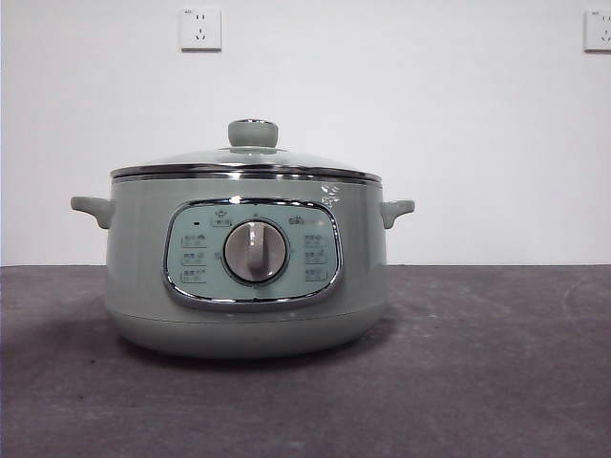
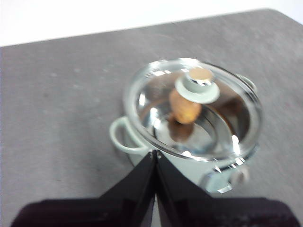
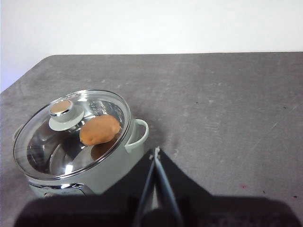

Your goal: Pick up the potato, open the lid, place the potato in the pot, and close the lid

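The sage-green pot [image 1: 246,272] stands on the table, its grey dial facing the front camera. The glass lid [image 1: 248,160] sits closed on its rim, knob on top. Through the glass, the orange-brown potato [image 2: 184,106] [image 3: 99,129] lies inside the pot [image 2: 189,163] [image 3: 71,182] on its shiny floor. My left gripper [image 2: 155,153] is shut and empty, held high above the table beside one pot handle. My right gripper [image 3: 155,151] is also shut and empty, above the table off the other handle. Neither gripper shows in the front view.
A dark grey table [image 1: 496,363] stretches around the pot, with a white wall behind carrying two sockets [image 1: 200,29]. The table's edge and corner [image 3: 42,61] show in the right wrist view.
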Robot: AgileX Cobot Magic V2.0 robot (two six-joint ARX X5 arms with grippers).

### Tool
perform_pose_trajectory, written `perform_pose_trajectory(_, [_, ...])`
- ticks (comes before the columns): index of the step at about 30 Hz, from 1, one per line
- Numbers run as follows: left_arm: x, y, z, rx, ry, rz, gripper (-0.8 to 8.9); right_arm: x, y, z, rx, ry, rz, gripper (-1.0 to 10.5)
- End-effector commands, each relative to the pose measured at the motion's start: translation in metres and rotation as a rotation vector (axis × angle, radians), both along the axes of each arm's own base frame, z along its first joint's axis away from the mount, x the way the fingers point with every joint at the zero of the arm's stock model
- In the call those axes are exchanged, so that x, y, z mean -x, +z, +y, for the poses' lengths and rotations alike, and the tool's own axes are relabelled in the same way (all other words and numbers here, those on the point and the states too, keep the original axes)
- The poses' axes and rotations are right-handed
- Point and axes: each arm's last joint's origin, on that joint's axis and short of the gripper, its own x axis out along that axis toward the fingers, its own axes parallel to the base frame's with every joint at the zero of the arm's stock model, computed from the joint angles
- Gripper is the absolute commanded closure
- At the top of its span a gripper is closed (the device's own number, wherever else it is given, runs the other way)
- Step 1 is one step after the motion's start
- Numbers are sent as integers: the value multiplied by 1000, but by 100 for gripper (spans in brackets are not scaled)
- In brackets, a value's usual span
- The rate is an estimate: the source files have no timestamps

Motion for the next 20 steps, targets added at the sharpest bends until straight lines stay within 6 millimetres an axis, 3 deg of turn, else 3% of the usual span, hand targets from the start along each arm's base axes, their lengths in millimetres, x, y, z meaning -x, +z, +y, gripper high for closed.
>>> perform_pose_trajectory(1, [-1,-3,9,19,91,-58,817,-1,-2,0,-8,-4,4,946])
perform_pose_trajectory(6, [-5,-25,24,75,256,-188,817,-1,-2,0,-8,-4,4,946])
perform_pose_trajectory(12, [-11,-82,35,103,322,-279,817,-1,-2,0,-8,-4,4,946])
perform_pose_trajectory(20, [-20,-152,44,83,406,-263,817,-1,-2,0,-8,-5,5,946])
